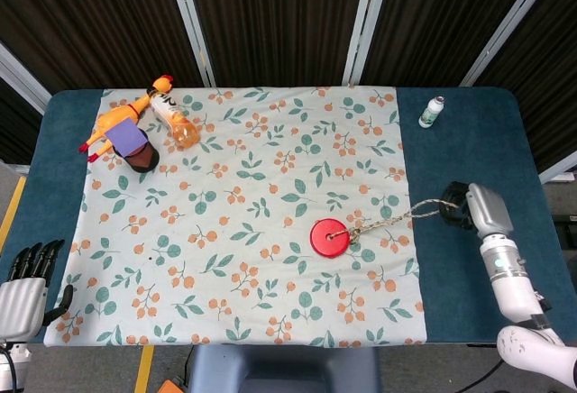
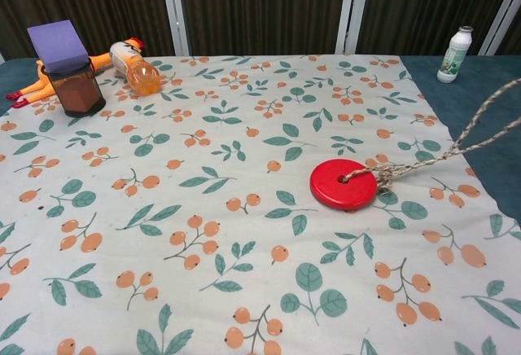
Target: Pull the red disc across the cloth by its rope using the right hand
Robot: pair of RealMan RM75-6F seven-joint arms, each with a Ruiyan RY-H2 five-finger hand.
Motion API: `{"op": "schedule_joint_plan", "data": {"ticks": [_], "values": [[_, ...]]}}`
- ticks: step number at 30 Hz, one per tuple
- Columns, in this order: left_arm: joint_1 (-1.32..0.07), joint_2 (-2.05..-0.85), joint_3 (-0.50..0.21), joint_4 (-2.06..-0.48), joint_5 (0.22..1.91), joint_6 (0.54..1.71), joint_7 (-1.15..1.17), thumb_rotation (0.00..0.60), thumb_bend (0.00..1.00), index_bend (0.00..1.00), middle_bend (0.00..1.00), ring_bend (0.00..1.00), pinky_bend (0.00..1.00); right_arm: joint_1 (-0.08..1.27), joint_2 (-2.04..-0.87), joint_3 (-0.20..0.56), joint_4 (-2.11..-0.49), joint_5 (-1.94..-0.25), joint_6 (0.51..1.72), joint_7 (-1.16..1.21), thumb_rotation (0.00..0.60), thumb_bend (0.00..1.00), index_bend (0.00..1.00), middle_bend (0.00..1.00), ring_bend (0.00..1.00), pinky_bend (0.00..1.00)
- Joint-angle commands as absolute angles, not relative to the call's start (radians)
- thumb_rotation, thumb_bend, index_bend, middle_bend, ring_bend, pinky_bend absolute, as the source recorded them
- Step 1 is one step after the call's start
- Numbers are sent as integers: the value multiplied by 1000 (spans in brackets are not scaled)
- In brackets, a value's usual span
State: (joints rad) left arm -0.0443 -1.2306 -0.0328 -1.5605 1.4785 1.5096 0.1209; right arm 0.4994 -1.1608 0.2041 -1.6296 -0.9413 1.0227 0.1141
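The flat red disc [image 1: 330, 237] with a centre hole lies on the floral cloth [image 1: 243, 213], near its right edge. Its twisted rope [image 1: 401, 214] rises slack to the right hand [image 1: 469, 208], which grips it. Left hand [image 1: 25, 287] hangs spread off the desk. Bottle [image 1: 432, 112] stands beyond the cloth's far-right corner.

Red disc [image 1: 330, 237]: flat on the floral cloth [image 1: 243, 177], towards its right edge.
Rope [image 1: 397, 216]: runs from the disc's hole rightward off the cloth.
Right hand [image 1: 469, 206]: grips the rope's far end, right of the cloth.
Left hand [image 1: 25, 280]: off the cloth's lower-left corner, fingers apart.
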Motion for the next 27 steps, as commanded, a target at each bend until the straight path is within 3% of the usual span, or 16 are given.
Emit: {"op": "schedule_joint_plan", "data": {"ticks": [1,6,8,9,12,14,15,17,21,27], "values": [[-46,-1233,-33,-1563,1479,1508,127,600,477,20,91,37,93,519,-1223,251,-1730,-1081,1066,190,600,688,835,800,623,636],[-47,-1232,-36,-1572,1482,1513,137,600,476,20,91,37,93,563,-1301,233,-1801,-1152,1059,119,600,689,823,800,605,614],[-47,-1229,-36,-1573,1480,1513,137,600,476,20,91,37,93,584,-1315,203,-1801,-1160,1012,78,600,612,707,760,481,517],[-47,-1228,-36,-1572,1480,1514,136,600,476,20,91,37,93,593,-1314,190,-1797,-1167,988,65,600,549,634,698,401,452],[-43,-1225,-34,-1570,1478,1515,133,600,476,20,91,35,93,621,-1295,147,-1781,-1160,917,-16,600,265,261,300,83,114],[-40,-1224,-32,-1568,1477,1517,131,600,476,20,91,33,93,635,-1282,128,-1773,-1106,915,-135,600,107,46,85,2,5],[-39,-1224,-31,-1566,1477,1518,129,600,476,20,91,32,93,638,-1283,124,-1772,-1085,929,-181,600,65,10,39,0,0],[-37,-1224,-30,-1563,1475,1518,124,600,476,20,91,32,93,638,-1273,117,-1789,-1036,949,-248,600,8,0,0,0,0],[-37,-1225,-33,-1564,1477,1522,123,600,477,20,91,32,93,605,-1224,108,-1841,-1004,1028,-303,600,0,0,0,0,0],[-37,-1207,-33,-1593,1476,1520,129,600,476,20,91,31,92,403,-1129,-24,-1844,-1223,1317,-317,600,0,0,0,0,0]]}}
